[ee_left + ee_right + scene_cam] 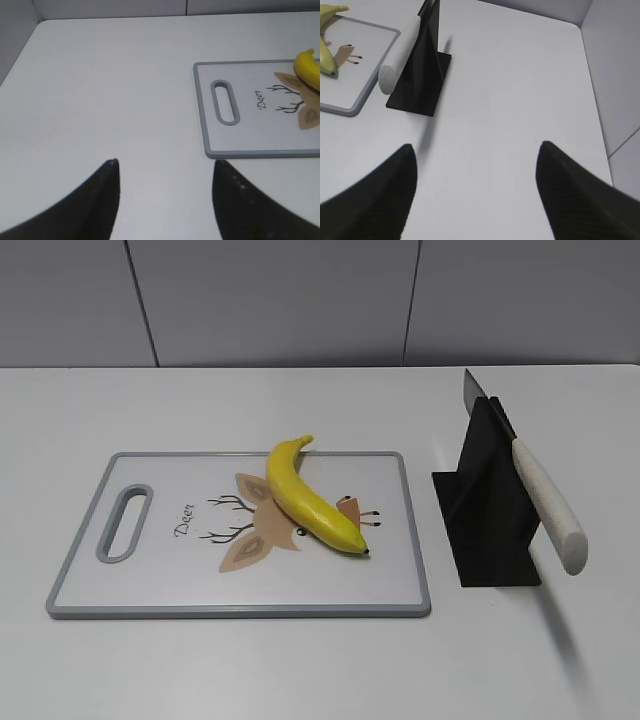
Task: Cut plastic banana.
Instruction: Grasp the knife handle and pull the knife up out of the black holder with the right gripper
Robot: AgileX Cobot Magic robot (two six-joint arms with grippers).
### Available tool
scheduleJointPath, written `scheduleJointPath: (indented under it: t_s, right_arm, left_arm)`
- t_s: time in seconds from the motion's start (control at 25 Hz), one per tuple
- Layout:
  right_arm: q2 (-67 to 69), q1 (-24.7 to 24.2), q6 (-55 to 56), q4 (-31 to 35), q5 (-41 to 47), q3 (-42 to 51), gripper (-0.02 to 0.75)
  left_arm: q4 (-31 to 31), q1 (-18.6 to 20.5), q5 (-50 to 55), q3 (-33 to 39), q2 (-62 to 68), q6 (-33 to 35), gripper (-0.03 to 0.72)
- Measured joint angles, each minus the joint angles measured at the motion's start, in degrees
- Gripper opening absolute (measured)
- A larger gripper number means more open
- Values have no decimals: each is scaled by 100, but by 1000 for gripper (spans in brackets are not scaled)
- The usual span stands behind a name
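Exterior view: the plastic banana [312, 500] lies whole and diagonal on the cutting board [160, 590], while the knife [545, 502] rests untouched in its black stand [488, 525] just right of the board, white handle toward the camera; neither arm appears here. Left wrist view: the left gripper [165, 200] hangs wide open and empty over bare table [100, 90] left of the board, so it should come across to steady the banana's near end. Right wrist view: the right gripper [476, 192] is likewise spread wide and empty, well short of the stand, and in my judgement should close squarely on the handle before lifting clear.
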Motion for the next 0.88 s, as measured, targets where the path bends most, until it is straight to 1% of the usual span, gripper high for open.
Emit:
scheduleJointPath:
  t_s: [0.88]
  right_arm:
    - [0, 0, 0, 0, 0, 0, 575]
  left_arm:
    - [0, 0, 0, 0, 0, 0, 573]
